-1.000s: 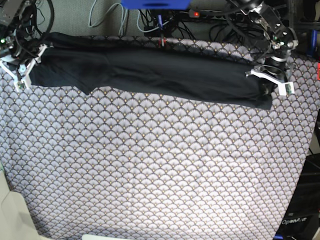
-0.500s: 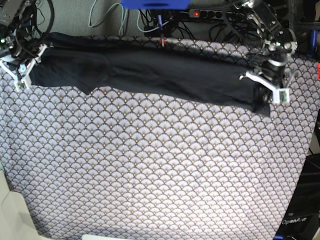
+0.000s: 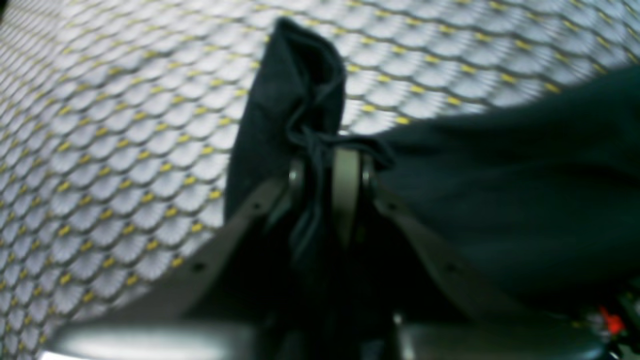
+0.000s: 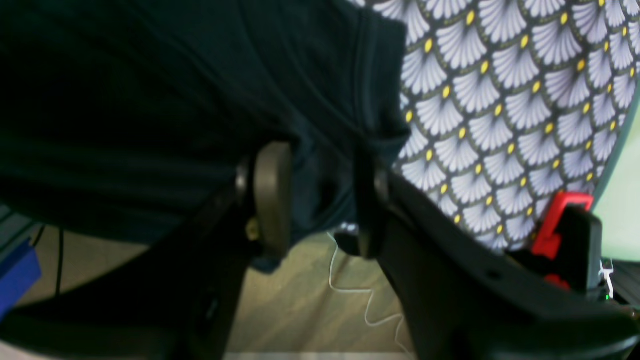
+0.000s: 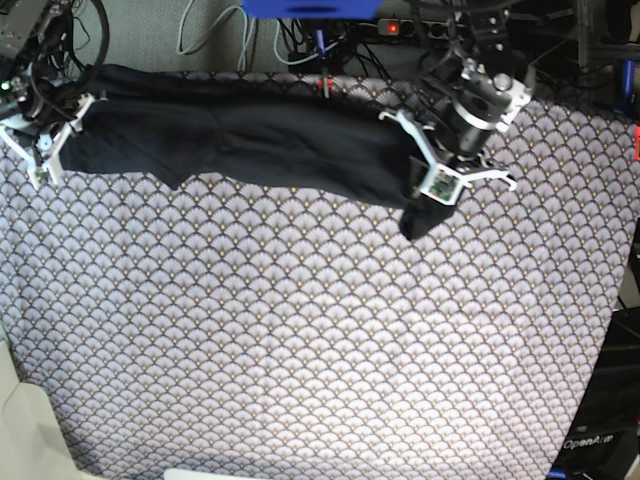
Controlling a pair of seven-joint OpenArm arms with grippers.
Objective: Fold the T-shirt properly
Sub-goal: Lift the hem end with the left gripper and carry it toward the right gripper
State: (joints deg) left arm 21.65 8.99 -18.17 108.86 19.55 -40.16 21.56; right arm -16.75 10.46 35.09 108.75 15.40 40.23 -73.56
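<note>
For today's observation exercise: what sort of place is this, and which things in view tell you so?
Probably a robotics lab or workshop bench: two robot arms work a T-shirt on a fan-patterned tablecloth, with loose cables and a power strip behind the table.

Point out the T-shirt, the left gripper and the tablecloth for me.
T-shirt point(image 5: 270, 140), base view, middle of the folded black cloth.
left gripper point(image 3: 325, 172), left wrist view, between the fingertips pinching the cloth.
tablecloth point(image 5: 300, 340), base view, bare patterned area.
</note>
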